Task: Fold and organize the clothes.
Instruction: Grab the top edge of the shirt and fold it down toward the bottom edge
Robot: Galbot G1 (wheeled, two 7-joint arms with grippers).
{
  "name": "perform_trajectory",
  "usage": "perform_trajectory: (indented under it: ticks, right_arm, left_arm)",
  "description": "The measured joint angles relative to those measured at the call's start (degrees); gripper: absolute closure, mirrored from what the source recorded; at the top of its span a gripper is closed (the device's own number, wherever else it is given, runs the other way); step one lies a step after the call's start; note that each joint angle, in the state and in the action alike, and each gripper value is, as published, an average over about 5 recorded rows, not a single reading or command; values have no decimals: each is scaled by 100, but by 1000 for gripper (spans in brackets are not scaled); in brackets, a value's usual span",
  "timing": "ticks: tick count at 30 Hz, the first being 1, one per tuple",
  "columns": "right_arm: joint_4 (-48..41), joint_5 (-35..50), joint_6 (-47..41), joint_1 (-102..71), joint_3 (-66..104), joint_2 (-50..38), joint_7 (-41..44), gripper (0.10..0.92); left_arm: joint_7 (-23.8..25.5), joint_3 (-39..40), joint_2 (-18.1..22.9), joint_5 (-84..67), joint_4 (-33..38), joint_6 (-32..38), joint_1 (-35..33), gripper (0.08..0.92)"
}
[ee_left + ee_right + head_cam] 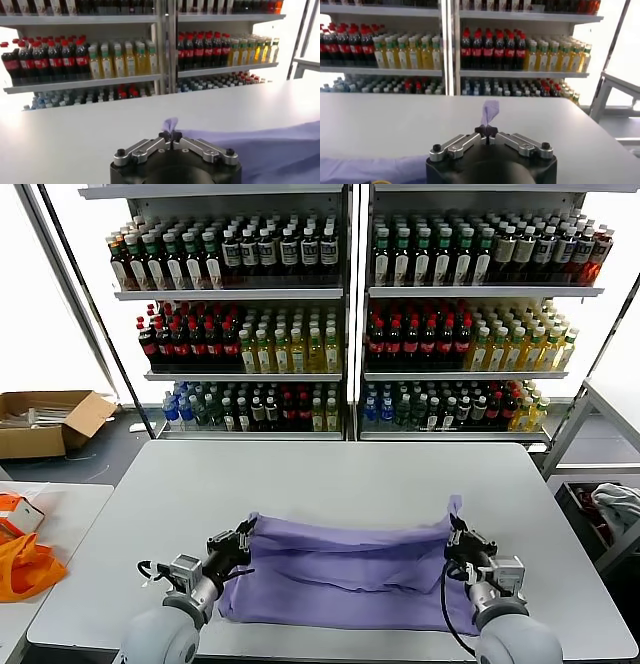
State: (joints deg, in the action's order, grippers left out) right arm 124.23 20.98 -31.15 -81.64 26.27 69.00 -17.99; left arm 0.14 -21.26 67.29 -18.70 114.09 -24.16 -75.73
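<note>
A lavender T-shirt lies folded over on the near half of the white table. My left gripper is shut on the shirt's left corner, with a tuft of fabric poking out past its fingertips. At the other end my right gripper is shut on the right corner, and a tuft stands up from its pinch. Both corners are lifted a little above the table, and the cloth sags between them. In the left wrist view the shirt spreads away from my left gripper. My right gripper shows in its own view.
Shelves of bottled drinks stand behind the table. An orange plastic bag lies on a side table at the left. A cardboard box sits on the floor at the far left. A metal rack stands at the right.
</note>
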Motion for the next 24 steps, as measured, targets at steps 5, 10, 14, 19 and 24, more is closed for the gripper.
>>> perform_trajectory:
  ticks: [5,10,14,19,24]
  right_arm:
    - [-34,-131,79,-239,-55,33,-28,919]
    - [-99,-233,154,-429,-72,55,-68,919]
    - [-137,-304,204,-548,-97,67,-92,919]
    - [-185,-405,265,-668,-154,103,-105,919]
    - [-233,-500,312,-748,-172,137,-138,919]
  left_arm:
    - [3,-23,4,117,52,37,-198,916]
    - [4,-55,-1,198,104,62,-357,916]
    - [13,-51,21,273,120,86,-473,916]
    - [37,-31,77,396,106,131,-603,916]
    - [47,-25,106,519,66,151,-701,916]
